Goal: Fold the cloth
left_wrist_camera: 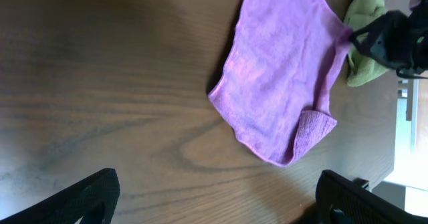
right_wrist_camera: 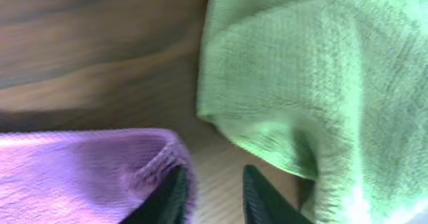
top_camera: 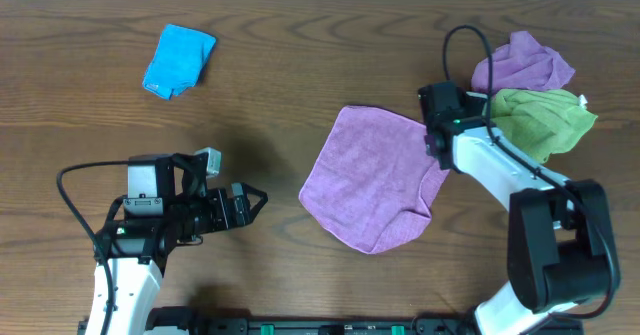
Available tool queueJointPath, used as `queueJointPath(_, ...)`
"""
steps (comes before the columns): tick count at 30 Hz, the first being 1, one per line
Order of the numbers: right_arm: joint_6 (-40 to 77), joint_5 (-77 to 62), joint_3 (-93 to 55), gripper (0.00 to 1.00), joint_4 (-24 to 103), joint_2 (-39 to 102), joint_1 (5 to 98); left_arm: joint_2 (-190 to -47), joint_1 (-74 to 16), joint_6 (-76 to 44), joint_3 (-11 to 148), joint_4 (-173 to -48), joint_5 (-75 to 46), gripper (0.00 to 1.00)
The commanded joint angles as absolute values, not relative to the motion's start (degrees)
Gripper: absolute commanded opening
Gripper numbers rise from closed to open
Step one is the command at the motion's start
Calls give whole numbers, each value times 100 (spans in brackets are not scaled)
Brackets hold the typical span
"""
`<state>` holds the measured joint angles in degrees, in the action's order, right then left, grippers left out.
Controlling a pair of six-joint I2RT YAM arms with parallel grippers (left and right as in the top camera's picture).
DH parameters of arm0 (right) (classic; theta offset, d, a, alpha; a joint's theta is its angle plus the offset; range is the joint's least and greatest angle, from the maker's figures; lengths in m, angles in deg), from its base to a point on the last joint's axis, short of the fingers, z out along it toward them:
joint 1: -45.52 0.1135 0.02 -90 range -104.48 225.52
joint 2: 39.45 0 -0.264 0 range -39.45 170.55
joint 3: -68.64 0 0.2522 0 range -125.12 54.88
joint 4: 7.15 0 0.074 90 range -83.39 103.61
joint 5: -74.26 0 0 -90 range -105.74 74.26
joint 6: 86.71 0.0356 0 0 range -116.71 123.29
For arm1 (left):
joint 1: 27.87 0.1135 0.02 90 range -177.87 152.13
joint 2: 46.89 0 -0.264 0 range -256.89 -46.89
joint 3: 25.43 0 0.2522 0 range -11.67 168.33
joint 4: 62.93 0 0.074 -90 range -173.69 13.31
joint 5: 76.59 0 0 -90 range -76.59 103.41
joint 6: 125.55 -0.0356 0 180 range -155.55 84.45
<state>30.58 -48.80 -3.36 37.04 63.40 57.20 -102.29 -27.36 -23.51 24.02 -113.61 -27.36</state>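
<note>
A purple cloth (top_camera: 370,180) lies mostly flat on the wooden table, right of centre, with its lower right corner turned over. It also shows in the left wrist view (left_wrist_camera: 281,77). My right gripper (top_camera: 437,145) is at the cloth's upper right corner. In the right wrist view its fingers (right_wrist_camera: 214,190) stand slightly apart with bare table between them, and the cloth's edge (right_wrist_camera: 80,170) lies against the left finger. My left gripper (top_camera: 255,203) is open and empty, left of the cloth, with its fingers (left_wrist_camera: 214,204) wide apart over bare wood.
A green cloth (top_camera: 540,120) lies crumpled just right of the right gripper and is close in the right wrist view (right_wrist_camera: 321,70). A second purple cloth (top_camera: 525,63) is bunched behind it. A folded blue cloth (top_camera: 178,61) lies at the far left.
</note>
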Motion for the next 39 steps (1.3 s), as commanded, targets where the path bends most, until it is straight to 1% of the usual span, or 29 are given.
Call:
queueJointPath(1, 3112, -4895, -402, 43, 3927, 6137, 5659, -10240, -2764, -2277, 2511, -11285, -2815, 95)
queueJointPath(5, 3112, -4023, -402, 51, 4238, 5673, 5685, -10251, -2764, -1877, 2511, -11217, -2780, 95)
queueJointPath(9, 3112, -3011, -399, 61, 4469, 4882, 5685, -10378, -2865, -1739, 2548, -11259, -2603, 95)
queueJointPath(13, 3156, -2423, -399, 65, 4992, 4180, 5683, -10629, -3252, -1678, 2756, -11261, -2437, 95)
queueJointPath(18, 3156, -1525, -399, 64, 5838, 3588, 5683, -11070, -3669, -1468, 2957, -11208, -2352, 96)
queueJointPath(22, 3154, -1077, -399, 63, 6336, 3162, 5685, -11630, -3787, -1471, 2961, -11020, -2435, 95)
queueJointPath(30, 3130, -723, -399, 63, 6876, 2556, 5685, -12738, -3809, -1289, 2961, -10129, -2784, 95)
queueJointPath(35, 3128, -605, -399, 62, 7180, 2460, 5685, -13247, -3824, -1278, 2961, -9543, -3163, 95)
queueJointPath(39, 3130, -581, -399, 62, 7175, 2460, 5685, -13525, -3934, -1215, 2961, -9125, -3189, 95)
